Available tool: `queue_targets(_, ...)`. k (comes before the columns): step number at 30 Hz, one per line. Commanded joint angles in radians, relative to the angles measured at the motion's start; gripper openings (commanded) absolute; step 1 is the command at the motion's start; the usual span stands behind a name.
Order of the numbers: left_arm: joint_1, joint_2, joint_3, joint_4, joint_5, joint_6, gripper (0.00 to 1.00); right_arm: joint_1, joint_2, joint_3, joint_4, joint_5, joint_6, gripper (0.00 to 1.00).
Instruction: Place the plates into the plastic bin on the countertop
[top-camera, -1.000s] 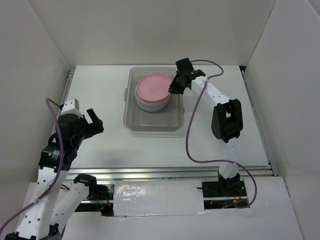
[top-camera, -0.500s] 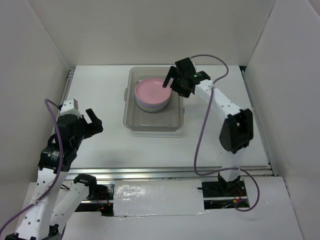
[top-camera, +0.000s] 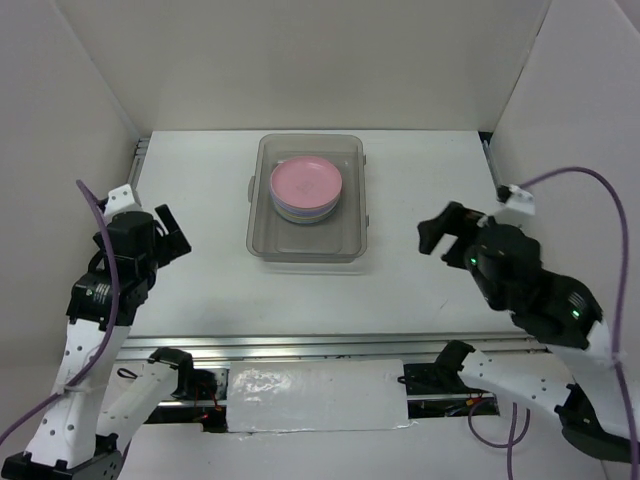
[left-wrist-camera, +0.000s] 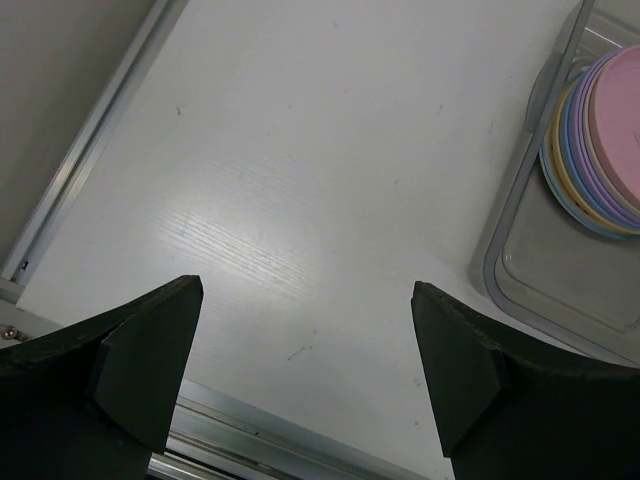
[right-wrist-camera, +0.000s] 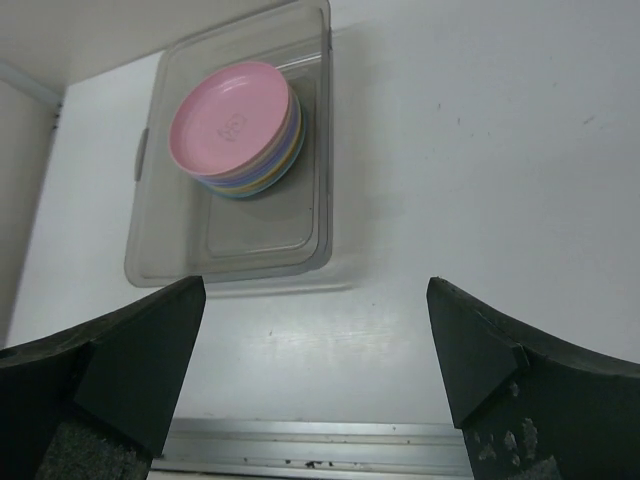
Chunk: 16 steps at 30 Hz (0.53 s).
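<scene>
You have one bin (top-camera: 305, 243) on the countertop (top-camera: 200, 180), and it holds a single stack of plates (top-camera: 306, 185) in its far half, as seen from above. The pink plate (right-wrist-camera: 232, 125) lies on top. Below it, the left wrist view shows rims of lavender, yellow-orange and blue fanned slightly toward the bin's left wall. You cannot count the whole stack from the edges alone. A small moulded mark (right-wrist-camera: 232, 128) sits at the middle of the pink plate, but it is too small to read.

Your two grippers are both outside the bin. The left gripper (top-camera: 172, 232) hangs over the countertop well to the left of the bin, level with its near end. Its fingers are spread wide with nothing between them, and its camera sees the bin's left rim (left-wrist-camera: 560, 290) at the right edge of the frame. The right gripper (top-camera: 440, 225) is to the right of the bin, near its near right corner. It is likewise spread and empty, and its camera takes in the whole bin (right-wrist-camera: 260, 235).
</scene>
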Motion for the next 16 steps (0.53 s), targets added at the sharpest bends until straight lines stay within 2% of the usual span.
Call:
queue_targets(1, 0.002, -0.050, 0.046, -0.046, -0.028, 0.005, 0.99, 0.024, -0.142, -0.034, -0.118, 0.041, 0.009, 1.00)
queue_targets(5, 0.002, -0.117, 0.038, -0.103, -0.053, 0.015, 0.99, 0.020, -0.271, -0.028, -0.196, 0.040, -0.001, 1.00)
queue_targets(9, 0.002, -0.162, 0.057, -0.148, -0.024, -0.011, 0.99, 0.012, -0.323, 0.001, -0.255, 0.048, -0.002, 1.00)
queue_targets(16, 0.002, -0.165, 0.017, -0.134, 0.030, -0.051, 0.99, 0.012, -0.354, 0.003, -0.256, 0.076, 0.006, 1.00)
